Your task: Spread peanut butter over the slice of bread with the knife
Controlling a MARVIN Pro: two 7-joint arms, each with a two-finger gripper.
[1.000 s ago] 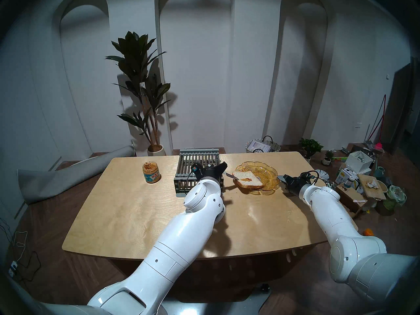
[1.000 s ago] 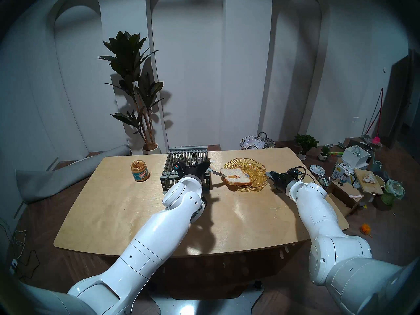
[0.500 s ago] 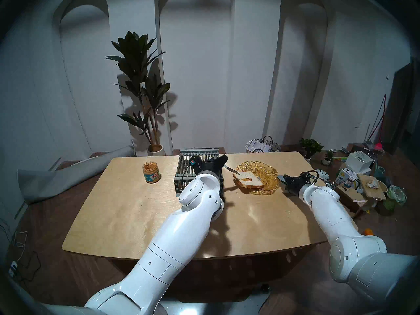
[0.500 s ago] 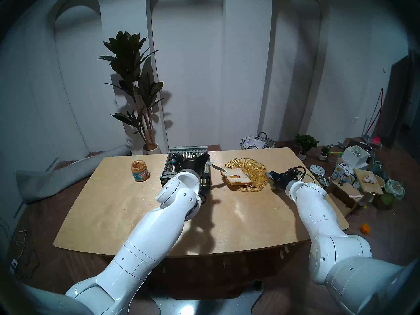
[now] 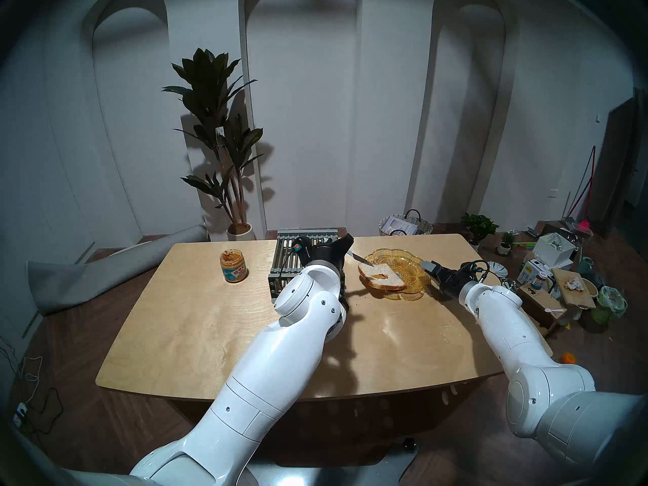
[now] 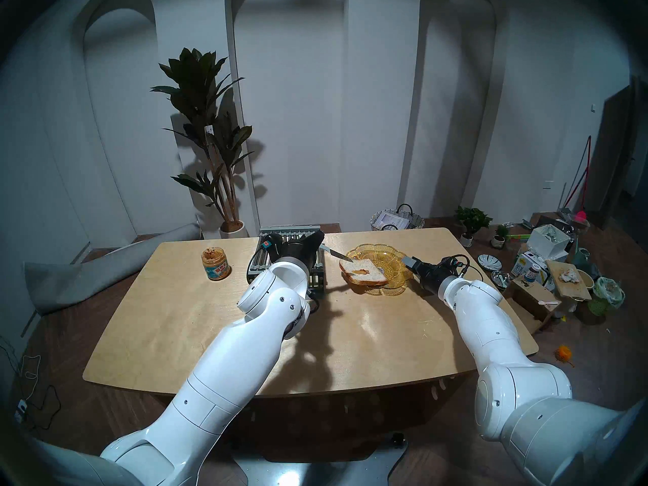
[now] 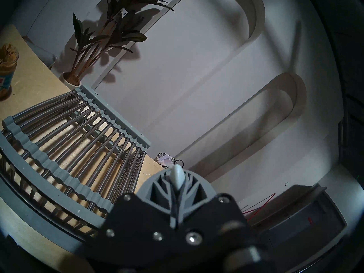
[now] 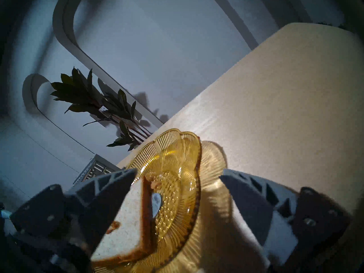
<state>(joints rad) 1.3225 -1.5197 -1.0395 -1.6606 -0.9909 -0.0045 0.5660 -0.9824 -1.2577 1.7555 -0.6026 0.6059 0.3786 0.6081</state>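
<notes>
The slice of bread [image 5: 384,278] lies on the left half of an amber glass plate [image 5: 412,264] with a small smear of peanut butter [image 5: 378,276] near its middle. My left gripper [image 5: 345,245] is shut on the knife [image 5: 361,259], held over the rack's right end. The blade slopes down to the bread's far left corner. The left wrist view shows only the handle end [image 7: 177,177] between the closed fingers. My right gripper [image 5: 428,265] is open at the plate's right rim. In the right wrist view its fingers [image 8: 118,180] stand on either side of that plate [image 8: 177,168] and bread [image 8: 130,213].
An open peanut butter jar [image 5: 234,266] stands at the table's far left. A grey barred rack [image 5: 301,252] sits between jar and plate, under my left wrist. Clutter covers the floor to the right, beyond the table edge [image 5: 491,264].
My left gripper lifted the knife back and up, from the bread's middle to its far left corner. My right gripper stayed at the plate's rim and opened.
</notes>
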